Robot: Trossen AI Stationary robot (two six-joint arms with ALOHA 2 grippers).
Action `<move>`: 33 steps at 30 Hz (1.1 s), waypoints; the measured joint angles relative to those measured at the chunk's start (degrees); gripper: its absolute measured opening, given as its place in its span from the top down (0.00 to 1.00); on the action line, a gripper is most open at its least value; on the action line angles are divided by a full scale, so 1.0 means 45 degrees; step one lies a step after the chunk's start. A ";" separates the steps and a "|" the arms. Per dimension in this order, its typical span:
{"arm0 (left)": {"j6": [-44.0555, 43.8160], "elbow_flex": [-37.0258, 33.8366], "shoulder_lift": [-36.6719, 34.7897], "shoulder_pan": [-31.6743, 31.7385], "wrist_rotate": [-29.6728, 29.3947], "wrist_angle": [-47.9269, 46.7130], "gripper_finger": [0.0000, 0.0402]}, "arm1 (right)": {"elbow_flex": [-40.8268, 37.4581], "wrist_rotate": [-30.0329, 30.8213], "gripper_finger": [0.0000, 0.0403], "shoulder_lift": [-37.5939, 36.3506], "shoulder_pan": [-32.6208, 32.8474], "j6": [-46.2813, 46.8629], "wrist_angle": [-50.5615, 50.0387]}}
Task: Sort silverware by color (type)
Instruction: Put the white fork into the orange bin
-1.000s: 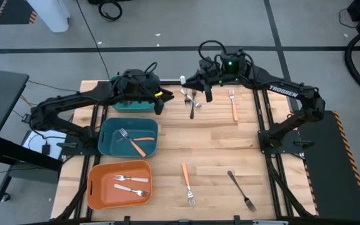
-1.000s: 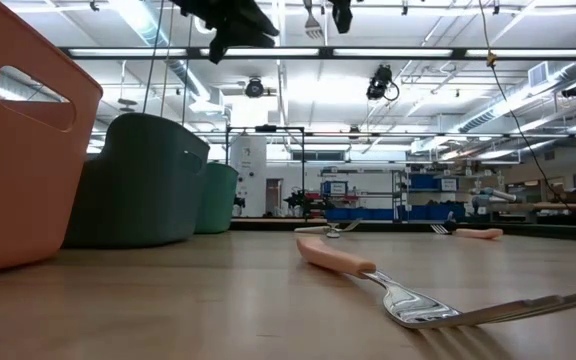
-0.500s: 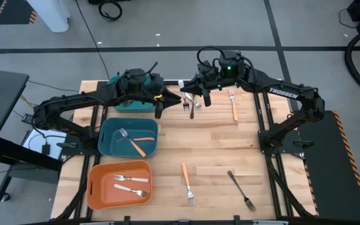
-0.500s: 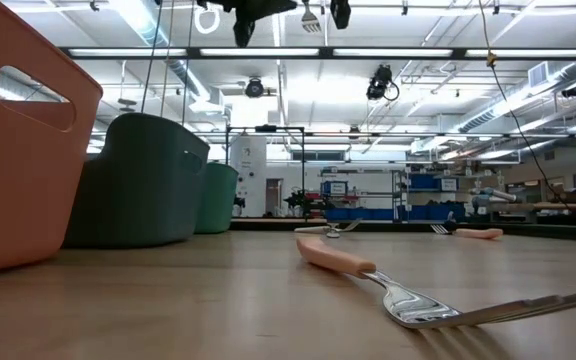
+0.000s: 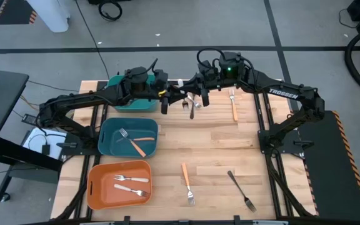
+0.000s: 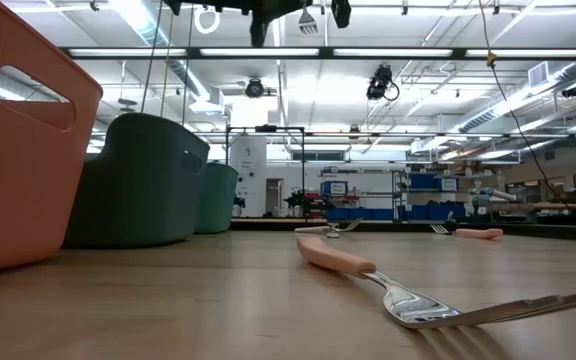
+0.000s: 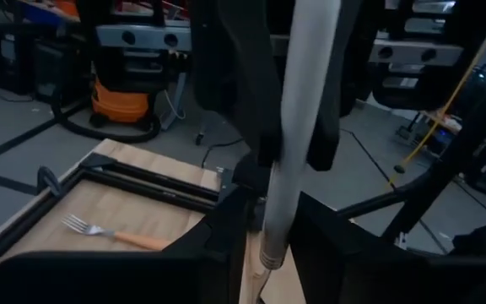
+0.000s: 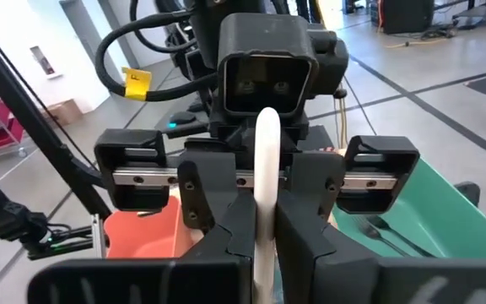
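Observation:
A cream-handled fork [image 8: 266,152] hangs high over the table's far middle, tines [image 6: 308,16] down. My right gripper [image 5: 195,94] is shut on it. My left gripper [image 5: 170,98] faces it from the left, open, and its fingers [image 7: 226,245] stand on either side of the fork's lower handle [image 7: 270,228] with a gap showing. Other silverware lies on the table: a silver and a black utensil [image 5: 192,109] below the grippers, two orange-handled forks [image 5: 233,106] [image 5: 187,181] and a black fork [image 5: 240,189]. My right gripper pinches the fork's cream handle [image 7: 304,93] between its two fingers [image 7: 234,76]. The handle's rounded end [image 8: 266,122] stands above them. The fingers come level from the table's right side and lie across the handle. The fork hangs about upright, clear of the table.
A teal bin [image 5: 108,139] at the left holds orange-handled utensils. The orange bin [image 5: 95,187] nearer the front holds two cream-handled forks. A second teal bin [image 5: 130,105] sits at the far edge, under my left arm. Bare wood lies at the centre and right.
My left gripper has moved toward the table's right edge, from over the far teal bin up to the hanging fork, and its wrist has tipped up to level. The fork's handle now stands between its fingers. The fork and my right gripper have stayed about where they were.

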 joint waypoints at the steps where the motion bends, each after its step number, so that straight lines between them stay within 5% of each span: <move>1: 0.0116 0.0000 0.0005 0.0000 0.0016 -0.0019 0.79 | 0.0000 0.0080 0.92 0.0000 0.0009 -0.0002 0.0002; 6: 0.0228 0.0000 0.0024 -0.0010 0.0448 -0.0107 0.89 | 0.0000 0.0154 0.90 0.0000 0.0019 -0.0122 0.0053; 14: 0.0374 0.0000 0.0006 -0.0010 0.0507 -0.0567 0.89 | 0.0000 0.1073 0.77 0.0000 0.0190 -0.1140 0.0103; 23: 0.2234 -0.0005 -0.1702 -0.0242 0.0978 -0.4151 0.89 | 0.0005 0.1144 0.72 -0.0216 -0.0126 -0.1253 0.0169; 33: 0.0994 -0.0005 -0.3885 -0.2682 0.1108 -0.9799 0.89 | 0.0005 0.1069 0.72 -0.0243 -0.1068 -0.1264 -0.0064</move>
